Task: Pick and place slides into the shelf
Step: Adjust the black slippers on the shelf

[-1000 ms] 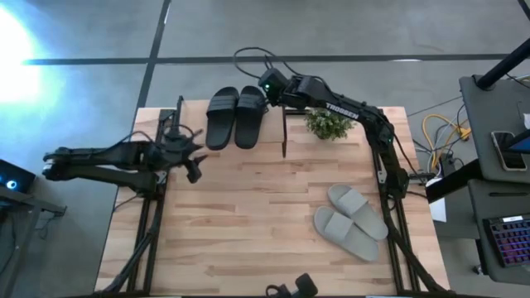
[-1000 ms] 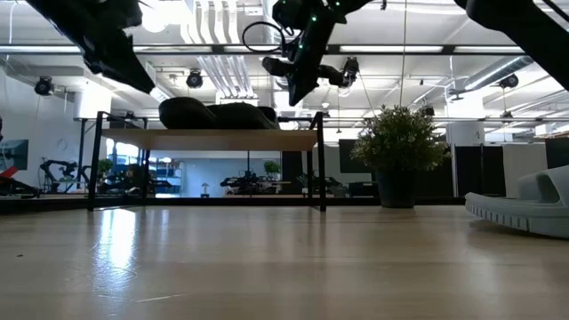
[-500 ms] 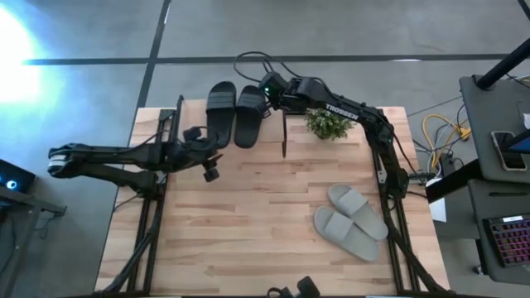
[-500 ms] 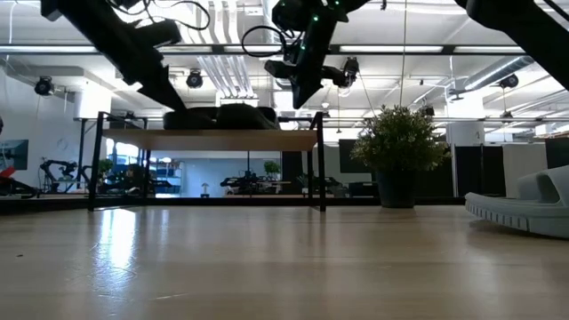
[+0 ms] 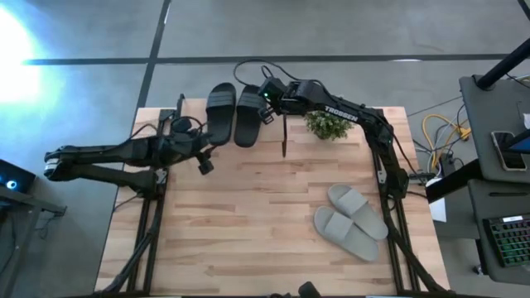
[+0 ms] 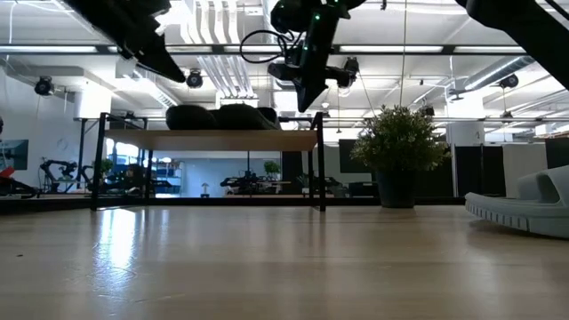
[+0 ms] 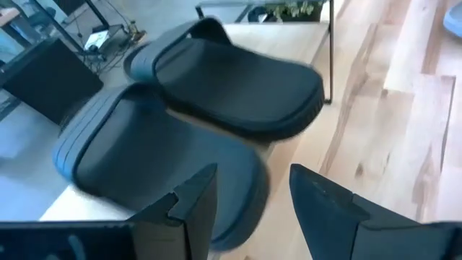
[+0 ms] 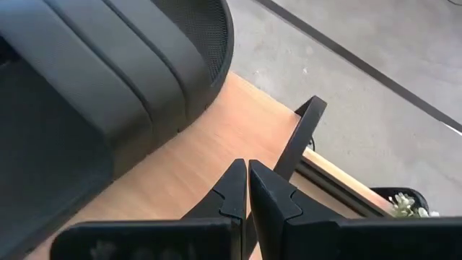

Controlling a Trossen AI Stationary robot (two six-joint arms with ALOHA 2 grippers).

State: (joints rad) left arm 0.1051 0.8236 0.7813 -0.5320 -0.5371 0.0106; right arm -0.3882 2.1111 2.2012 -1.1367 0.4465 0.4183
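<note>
Two black slides [image 5: 220, 114] [image 5: 248, 116] lie side by side, soles down, on the top board of the shelf [image 6: 209, 140] at the table's far side. The left one lies nearly straight. My left gripper [image 5: 203, 159] hangs open above and just short of the left slide's near end [image 7: 159, 166], clear of it in the low view [image 6: 173, 69]. My right gripper [image 8: 247, 180] is shut and hovers over the shelf's board beside the right black slide [image 8: 108, 72], with a gap below it [image 6: 307, 96]. Two light grey slides [image 5: 352, 222] rest on the tabletop at the near right.
A small potted plant [image 5: 329, 124] stands on the table just right of the shelf's black side frame [image 5: 284, 136]. Bare wood stretches across the table's middle and near left. A desk with cables and a keyboard [image 5: 505, 240] stands beyond the right edge.
My left gripper has gone toward the far edge and the black slides, met the left one, then risen above the shelf and drawn back a little. That slide has slid toward the far edge and lies nearly straight beside its mate.
</note>
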